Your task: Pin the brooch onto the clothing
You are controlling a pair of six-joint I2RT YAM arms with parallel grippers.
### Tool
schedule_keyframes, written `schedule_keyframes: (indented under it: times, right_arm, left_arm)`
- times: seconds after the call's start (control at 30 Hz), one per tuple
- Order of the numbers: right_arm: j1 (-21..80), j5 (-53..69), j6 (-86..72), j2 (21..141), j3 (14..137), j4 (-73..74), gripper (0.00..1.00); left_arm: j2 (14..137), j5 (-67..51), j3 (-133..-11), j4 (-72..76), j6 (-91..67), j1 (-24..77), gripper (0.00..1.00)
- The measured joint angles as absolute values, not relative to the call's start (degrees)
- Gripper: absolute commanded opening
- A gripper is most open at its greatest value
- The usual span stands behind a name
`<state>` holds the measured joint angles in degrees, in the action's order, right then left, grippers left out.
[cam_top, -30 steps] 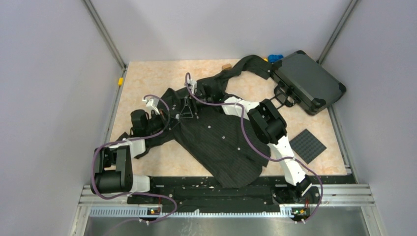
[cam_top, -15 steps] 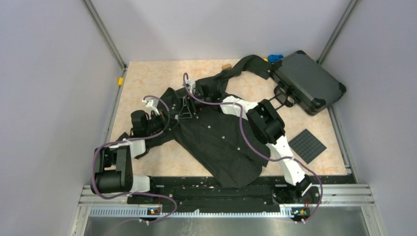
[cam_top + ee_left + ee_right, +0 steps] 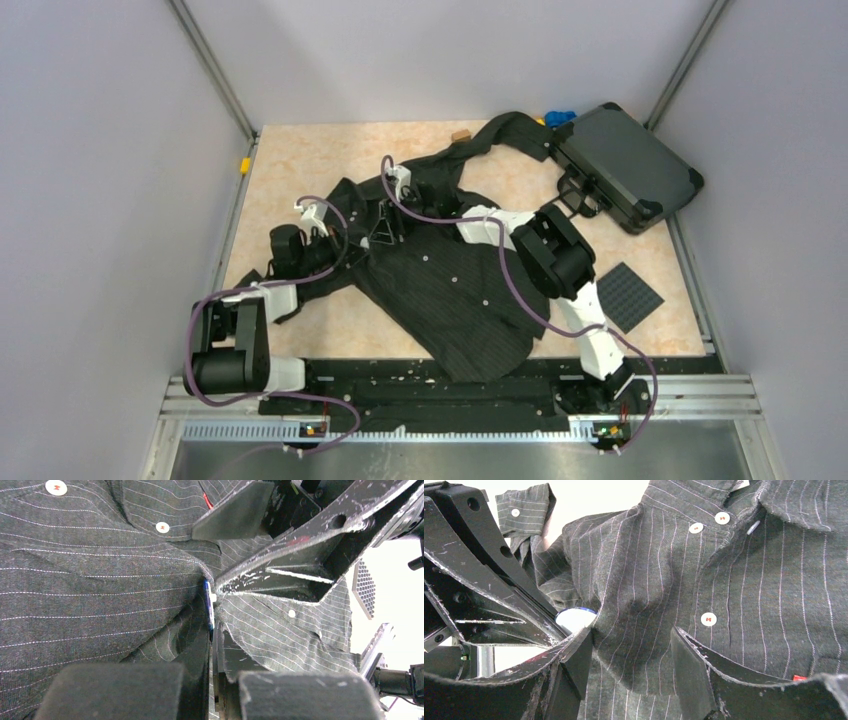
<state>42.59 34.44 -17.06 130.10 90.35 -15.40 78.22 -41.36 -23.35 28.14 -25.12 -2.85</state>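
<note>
Since the earlier frame, my right arm's elbow had swung out to the right and its wrist had edged in over the collar. My left gripper (image 3: 214, 652) had crept a little nearer. Its jaws were pressed fully together, pinching the blue brooch (image 3: 207, 611) edge-on at their tips, hard against the pinstriped shirt (image 3: 749, 605) beside the button line. My right gripper (image 3: 631, 647) stood part-way apart, straddling a raised hump of cloth. Reading: both tools had converged on one spot. Pinning looked close, not yet done.
</note>
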Motion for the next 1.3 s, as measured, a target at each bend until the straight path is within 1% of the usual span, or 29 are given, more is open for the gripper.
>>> schedule_keyframes:
  times: [0.43, 0.63, 1.0, 1.17, 1.3]
  right_arm:
    - [42.19, 31.94, -16.40, 128.03, 89.08, -16.75, 0.61]
    - [41.12, 33.43, -17.08, 124.66, 83.61, -18.98, 0.62]
    - [38.24, 36.27, -16.19, 116.90, 72.03, -24.84, 0.63]
    - [38.24, 36.29, -15.44, 112.29, 66.85, -26.04, 0.63]
    - [38.24, 35.79, -14.06, 107.09, 64.23, -25.76, 0.65]
  left_arm:
    - [76.01, -42.06, -23.57, 25.15, -24.45, -2.26, 0.00]
    - [74.78, -42.17, -23.55, 25.39, -24.32, -2.22, 0.00]
    - [73.41, -44.84, -22.11, 31.99, -25.85, -2.22, 0.00]
    - [72.10, -46.98, -22.33, 33.82, -26.46, -2.22, 0.00]
    - [72.05, -50.94, -23.81, 35.38, -26.57, -2.22, 0.00]
